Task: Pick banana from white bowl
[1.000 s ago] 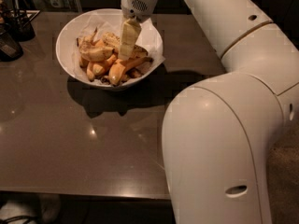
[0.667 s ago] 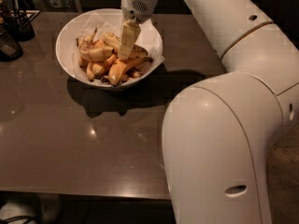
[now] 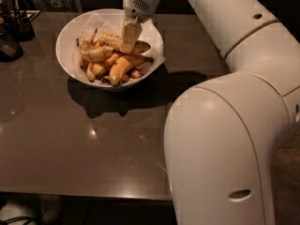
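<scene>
Down in the white bowl with the gripper, upon the banana at the pile's one o'clock; the jaws are closing on it. Risks an off-centre slip, dragging the curved bananas out.

Your tool is down inside the bowl, right at the banana on top of the heap. The other bananas crowd just beside and below it, touching. The arm closes off the right side above the rim. Left of the bowl, the tabletop gives you free passage up to the dark containers at the far left edge.
</scene>
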Tool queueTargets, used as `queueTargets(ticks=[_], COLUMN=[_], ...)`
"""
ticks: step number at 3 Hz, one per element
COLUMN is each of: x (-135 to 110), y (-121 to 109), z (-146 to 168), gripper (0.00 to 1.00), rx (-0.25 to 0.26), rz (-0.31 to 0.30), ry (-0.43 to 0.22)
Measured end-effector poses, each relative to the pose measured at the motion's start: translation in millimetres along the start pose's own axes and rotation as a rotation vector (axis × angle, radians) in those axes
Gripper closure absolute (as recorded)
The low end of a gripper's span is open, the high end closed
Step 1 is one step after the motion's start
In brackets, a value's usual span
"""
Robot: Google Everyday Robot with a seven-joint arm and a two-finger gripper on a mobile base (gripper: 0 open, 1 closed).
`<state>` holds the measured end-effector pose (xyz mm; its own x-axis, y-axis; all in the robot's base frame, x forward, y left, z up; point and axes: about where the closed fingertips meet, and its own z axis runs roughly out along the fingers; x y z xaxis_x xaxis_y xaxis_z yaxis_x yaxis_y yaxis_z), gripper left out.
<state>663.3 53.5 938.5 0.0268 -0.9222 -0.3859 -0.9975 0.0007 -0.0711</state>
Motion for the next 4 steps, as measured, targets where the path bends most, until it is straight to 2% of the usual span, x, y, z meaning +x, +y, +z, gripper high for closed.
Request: queueTargets(ticks=[1, 2, 3, 4], x=[-4, -6, -3, -10], y=[-7, -3, 3, 6], z=[-6, -33, -57, -60], gripper=[1.0, 1.0, 1.0, 1.0], rx=[0.054, 0.151, 0.224, 0.21], rz=[-0.013, -0.074, -0.127, -0.136], ry=[-0.02, -0.091, -0.167, -0.177])
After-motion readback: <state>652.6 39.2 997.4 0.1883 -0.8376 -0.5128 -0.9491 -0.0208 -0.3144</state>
